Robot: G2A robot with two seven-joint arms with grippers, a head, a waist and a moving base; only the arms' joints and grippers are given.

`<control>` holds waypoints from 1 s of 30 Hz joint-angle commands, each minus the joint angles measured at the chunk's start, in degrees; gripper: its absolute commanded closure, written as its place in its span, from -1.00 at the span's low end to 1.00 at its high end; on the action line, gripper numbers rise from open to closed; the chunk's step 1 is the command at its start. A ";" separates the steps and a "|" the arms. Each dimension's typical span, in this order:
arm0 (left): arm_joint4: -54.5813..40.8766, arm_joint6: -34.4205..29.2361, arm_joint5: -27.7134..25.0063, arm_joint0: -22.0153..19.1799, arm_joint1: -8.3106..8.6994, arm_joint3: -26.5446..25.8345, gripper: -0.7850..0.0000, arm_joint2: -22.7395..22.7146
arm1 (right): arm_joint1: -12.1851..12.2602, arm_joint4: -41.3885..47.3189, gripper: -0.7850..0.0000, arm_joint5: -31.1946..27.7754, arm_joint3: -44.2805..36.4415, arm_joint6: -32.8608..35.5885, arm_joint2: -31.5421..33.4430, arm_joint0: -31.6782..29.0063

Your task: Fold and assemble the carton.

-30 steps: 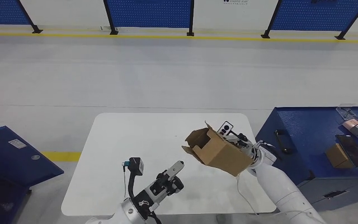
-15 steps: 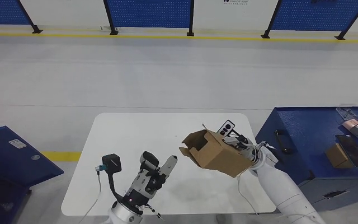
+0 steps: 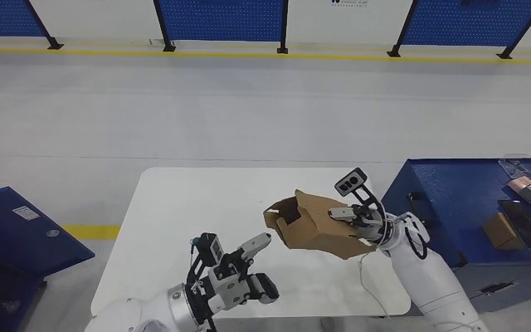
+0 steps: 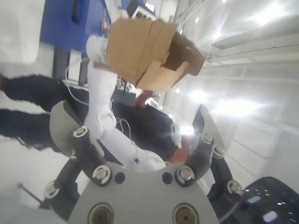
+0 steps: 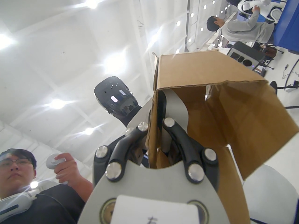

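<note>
Your right gripper (image 3: 355,214) holds the carton (image 3: 318,226) in the air above the right half of the white, round-cornered table (image 3: 182,224). Its fingers are clamped on one side wall. In the right wrist view a smooth grey finger (image 5: 174,104) lies inside the box against the board, and its partner presses the same panel from outside. The carton is plain brown corrugated cardboard, matt and creased. It is a squarish tube, tilted, with its open end turned toward your left arm. The flaps at that end are partly folded inward, and their edges are notched. Its inside shows bare board and that one finger. Your left gripper (image 3: 261,266) hovers near the table's front edge, close to the carton, fingers spread wide around nothing. A blue cabinet (image 3: 465,207) with a black handle stands beside the table's right end.
</note>
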 commanded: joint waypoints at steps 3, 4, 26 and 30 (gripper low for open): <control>-1.92 1.33 4.98 -2.17 0.05 0.59 -1.00 1.53 | 0.12 -3.59 1.00 -1.79 -0.62 0.22 1.08 -0.15; -1.71 1.44 5.59 -2.82 0.06 0.92 -1.00 2.28 | 0.11 -3.92 1.00 -2.01 -0.68 0.16 1.28 -0.19; -0.97 8.01 6.21 -10.58 -0.63 6.55 -1.00 10.64 | -0.99 -2.17 1.00 0.43 -0.29 0.61 1.40 -0.97; -0.36 4.42 1.81 -6.97 0.16 2.05 -1.00 6.75 | -1.61 3.03 1.00 5.10 3.35 0.49 0.68 -0.22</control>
